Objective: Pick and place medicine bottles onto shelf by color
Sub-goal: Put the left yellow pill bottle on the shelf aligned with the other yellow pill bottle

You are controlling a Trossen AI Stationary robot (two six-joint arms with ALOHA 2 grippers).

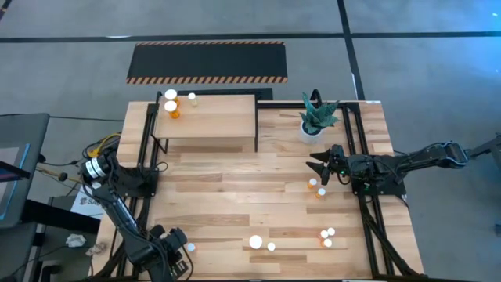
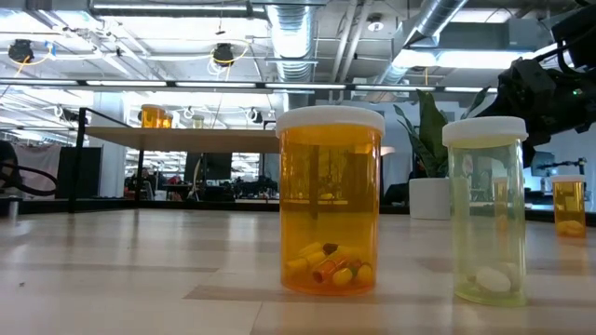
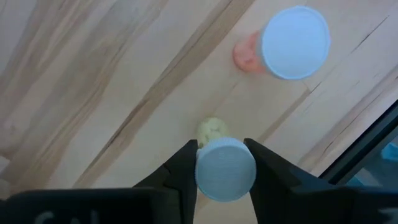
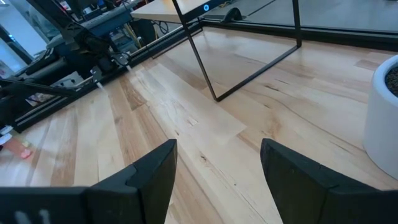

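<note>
Two tools: left tool point(image 3: 225, 163) clamped on yellowish bottle point(image 3: 225, 169), orange bottle point(image 3: 287, 45) just ahead; right tool point(image 4: 217, 162) fingers apart above surface point(image 4: 205, 124).

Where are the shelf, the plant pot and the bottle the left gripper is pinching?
shelf point(image 1: 215, 117): high view, plank top with bottles.
plant pot point(image 1: 311, 131): high view, white rim.
yellowish bottle point(image 3: 225, 169): left wrist view, white cap.
left gripper point(image 3: 224, 160): left wrist view, between fingertips.
</note>
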